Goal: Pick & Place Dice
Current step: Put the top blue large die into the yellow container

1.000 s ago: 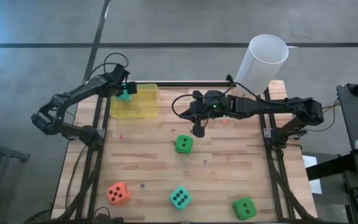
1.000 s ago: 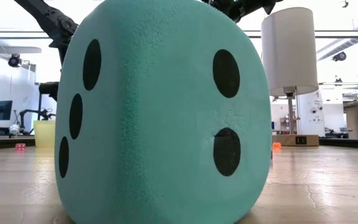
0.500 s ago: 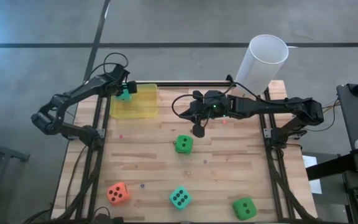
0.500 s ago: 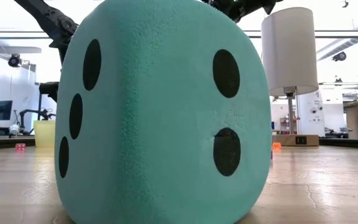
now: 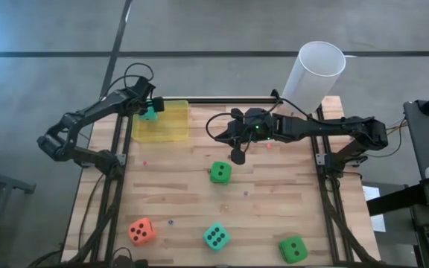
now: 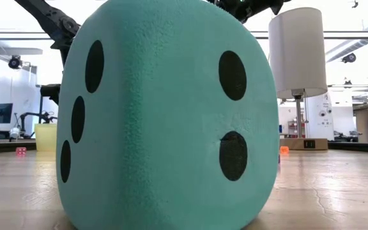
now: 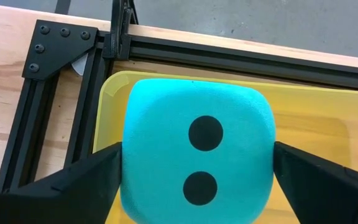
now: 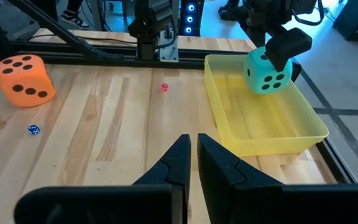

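Observation:
A teal die (image 7: 197, 158) sits between the wide-apart fingers of my left gripper (image 5: 149, 112), over the far left corner of the yellow tray (image 5: 171, 130). Whether its underside rests on the tray floor cannot be told. It also shows in the right wrist view as the teal die (image 8: 266, 71). On the table lie a green die (image 5: 219, 173), an orange die (image 5: 141, 231), a second teal die (image 5: 215, 237) and another green die (image 5: 293, 249). My right gripper (image 5: 238, 156) hangs shut and empty above the table's far middle. My left gripper has one finger (image 7: 86, 177) beside the die's one side and the other finger (image 7: 316, 174) beside the opposite side, slanting down from the table's left. The soft sides show no dent. Whether the fingers touch the die cannot be told.
A tall white cylinder (image 5: 315, 71) stands at the far right corner. Tiny dice lie on the wood, one blue (image 8: 34, 129) and one red (image 8: 164, 88). The near teal die (image 6: 171, 115) fills most of the low view. Black frame rails (image 7: 229, 53) run along the table's far edge.

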